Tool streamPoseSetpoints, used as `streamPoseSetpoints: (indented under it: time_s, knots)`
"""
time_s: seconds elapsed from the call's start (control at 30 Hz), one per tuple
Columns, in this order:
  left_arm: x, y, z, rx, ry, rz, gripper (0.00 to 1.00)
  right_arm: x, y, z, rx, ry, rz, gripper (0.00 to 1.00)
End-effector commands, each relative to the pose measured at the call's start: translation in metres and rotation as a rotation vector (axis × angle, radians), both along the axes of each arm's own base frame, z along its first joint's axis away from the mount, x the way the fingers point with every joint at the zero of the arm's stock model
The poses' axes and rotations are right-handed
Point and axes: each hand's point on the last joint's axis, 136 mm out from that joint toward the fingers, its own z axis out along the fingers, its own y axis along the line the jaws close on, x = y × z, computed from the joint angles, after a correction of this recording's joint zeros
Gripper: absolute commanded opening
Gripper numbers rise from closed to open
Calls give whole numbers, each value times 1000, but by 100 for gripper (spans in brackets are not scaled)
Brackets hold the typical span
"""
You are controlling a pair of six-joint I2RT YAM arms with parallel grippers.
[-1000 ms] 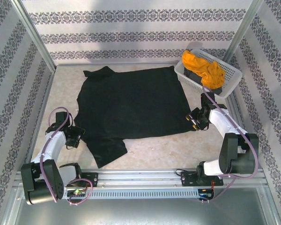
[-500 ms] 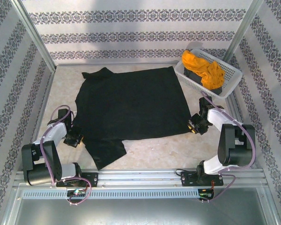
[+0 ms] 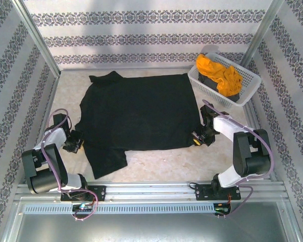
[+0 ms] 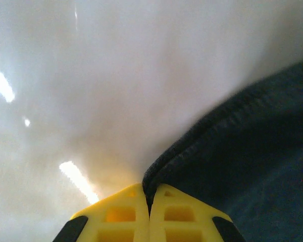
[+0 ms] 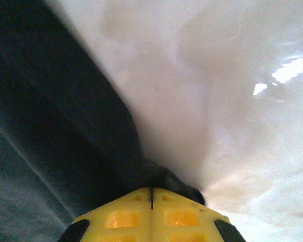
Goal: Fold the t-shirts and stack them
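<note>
The left claw [image 4: 149, 194] has its yellow fingertips pressed fully together, with the hemmed edge of the black t-shirt [image 3: 141, 113] pinched in the seam between them. From these tips the dark cloth runs off ahead and to the right, while the pale table [image 3: 161, 161] lies ahead and to the left.

The right claw [image 5: 151, 194] is also clamped tight, a small bunch of the same shirt's edge caught just in front of its tips. Here the fabric stretches ahead and to the left of the claw, with bare table to its right.

From above, the black shirt lies spread flat between the two claws, each gripping a near side edge low on the table. Beyond the right claw and slightly to its right stands a white lattice basket [image 3: 248, 85], holding a crumpled orange-yellow t-shirt [image 3: 219, 70] on top of a dark grey t-shirt [image 3: 234, 92].
</note>
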Motion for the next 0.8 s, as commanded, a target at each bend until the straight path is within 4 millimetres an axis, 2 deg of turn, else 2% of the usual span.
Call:
streamPoseSetpoints:
  time_s: [0.0, 0.07, 0.13, 0.23, 0.3, 0.4, 0.53, 0.6, 0.63, 0.67, 0.77]
  knots:
    - [28, 30, 28, 167, -126, -51, 2, -6, -22, 16, -73, 7, -19, 0]
    - [28, 27, 29, 161, -129, -84, 4, -12, -31, 18, -84, 12, -34, 0]
    - [27, 23, 29, 142, -131, -97, 12, -17, -38, 16, -89, 15, -47, 3]
    - [10, 18, 31, 135, -76, -88, 50, -20, -40, 15, -70, 20, -51, 22]
    - [-18, 17, 37, 159, 12, -55, 59, -18, -40, 21, -72, 5, -32, 32]
    - [-56, 4, 34, 159, 118, -16, 60, -14, -39, 33, -71, -46, -10, 41]
    - [-84, -19, 28, 117, 73, 35, 59, 3, -24, 53, -15, -178, 65, 47]
    - [-100, -31, 29, 96, 94, 7, 58, 8, -12, 62, 11, -226, 127, 48]
    - [-98, -37, 34, 115, 79, -34, 57, 10, -7, 65, 24, -244, 150, 48]
    - [-105, -44, 38, 116, 108, -52, 56, 12, 3, 67, 53, -261, 185, 48]
    - [-123, -71, 29, 43, 194, -81, 54, 9, 20, 67, 77, -256, 251, 47]
